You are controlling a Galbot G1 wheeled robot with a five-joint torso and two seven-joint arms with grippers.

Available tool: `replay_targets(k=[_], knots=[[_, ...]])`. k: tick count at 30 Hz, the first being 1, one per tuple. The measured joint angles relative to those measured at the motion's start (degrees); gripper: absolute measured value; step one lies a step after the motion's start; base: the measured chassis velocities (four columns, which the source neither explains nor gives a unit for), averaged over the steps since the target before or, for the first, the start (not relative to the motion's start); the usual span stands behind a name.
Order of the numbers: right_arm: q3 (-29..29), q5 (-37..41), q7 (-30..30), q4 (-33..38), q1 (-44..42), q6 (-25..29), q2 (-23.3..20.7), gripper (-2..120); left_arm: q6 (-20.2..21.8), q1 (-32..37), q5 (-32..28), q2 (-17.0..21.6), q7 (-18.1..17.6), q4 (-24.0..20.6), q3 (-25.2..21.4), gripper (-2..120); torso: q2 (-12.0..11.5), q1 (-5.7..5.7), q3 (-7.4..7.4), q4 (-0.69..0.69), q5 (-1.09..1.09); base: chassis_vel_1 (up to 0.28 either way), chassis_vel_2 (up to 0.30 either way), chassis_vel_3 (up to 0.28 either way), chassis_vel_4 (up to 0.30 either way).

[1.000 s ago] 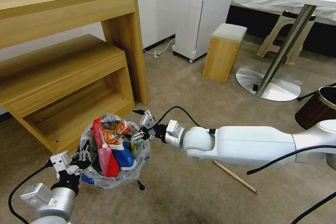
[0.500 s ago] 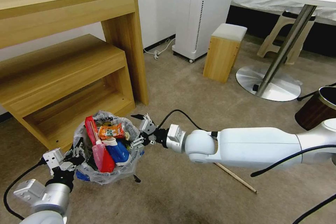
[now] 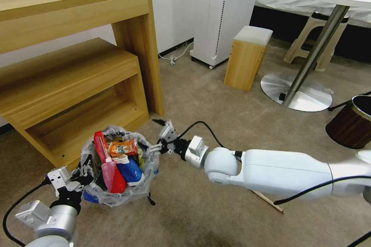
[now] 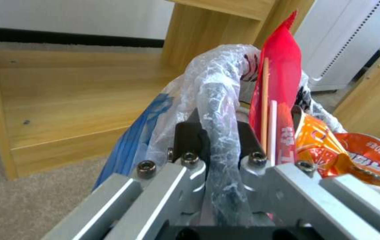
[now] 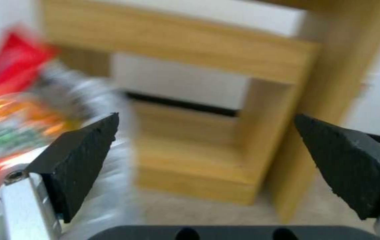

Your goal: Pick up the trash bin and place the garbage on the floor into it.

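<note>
Two robot arms reach toward a little round bin on the beige floor [image 3: 216, 96]. On the left, the left hand [image 3: 83, 170] pinches the bin's near rim, with the crinkly clear bag caught between its fingers [image 4: 190, 140]. The left wrist view shows the bag-wrapped rim [image 4: 218, 110] squeezed tight in that grip. The trash bin [image 3: 116, 189] sits in front of the low wooden shelf [image 3: 73, 92], and it is stuffed full. A tall red packet [image 3: 101, 144] pokes up on its left side, an orange snack wrapper [image 3: 123, 148] lies across the top, and a blue-white carton [image 3: 129, 168] leans in the middle. A thin stick [image 4: 265, 100] stands against the red packet in the left wrist view. Just to the right of the bin is the right hand [image 3: 159, 136]. Its black fingertips [image 5: 88, 146] are spread wide apart and hold nothing. Farther right, a wooden stick [image 3: 268, 200] lies on the floor, partly under the right arm [image 3: 286, 170]. A brown bin [image 3: 349, 123] stands at the far right.
</note>
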Motion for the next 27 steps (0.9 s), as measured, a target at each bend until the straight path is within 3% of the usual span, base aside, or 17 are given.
replay_targets(k=[2, 3, 7, 11, 14, 19, 27], knots=[[7.5, -0.4, 1.6, 1.0, -4.6, -0.3, -2.0, 100, -0.1, 0.4, 1.1, -0.5, 0.3, 0.0, 0.0, 3, 0.0, 0.00, 0.00, 0.01, 0.01, 0.000, 0.000, 0.000, 0.000], [7.5, -0.4, 1.6, 1.0, -4.6, -0.3, -2.0, 100, -0.1, 0.4, 1.1, -0.5, 0.3, 0.0, 0.0, 3, 0.0, 0.00, 0.00, 0.01, 0.01, 0.000, 0.000, 0.000, 0.000], [22.8, -1.2, 3.4, 3.1, -19.4, -3.5, -8.6, 100, -0.6, 0.4, 3.0, -1.9, 1.0, 0.4, 0.9, 3, 0.0, 0.00, 0.00, -0.03, 0.03, 0.000, 0.000, 0.000, 0.000], [28.8, -1.5, 5.0, 4.2, -26.1, -5.2, -12.3, 100, -0.7, 0.2, 3.7, -2.3, 1.3, 0.6, 1.2, 3, 0.0, 0.00, 0.00, -0.01, 0.05, 0.000, 0.000, 0.000, 0.000], [40.4, -5.6, 3.7, 4.1, -40.4, -5.1, -17.9, 100, -0.9, -0.3, 4.2, -2.6, 1.5, 1.1, 1.7, 3, 0.0, -0.01, -0.01, -0.03, 0.04, 0.000, 0.000, 0.000, 0.000], [46.9, -10.9, 2.0, 3.2, -50.1, -1.6, -20.0, 100, -1.0, -0.2, 4.7, -2.6, 1.7, 1.3, 2.1, 3, 0.0, -0.01, -0.01, -0.03, -0.01, 0.000, 0.000, 0.000, 0.000], [54.8, -12.7, 2.5, 4.3, -57.0, 0.1, -16.9, 100, -1.1, 0.4, 5.2, -1.1, 2.1, 1.3, 2.1, 3, 0.0, -0.01, -0.01, 0.02, 0.01, 0.000, 0.000, 0.000, 0.000]])
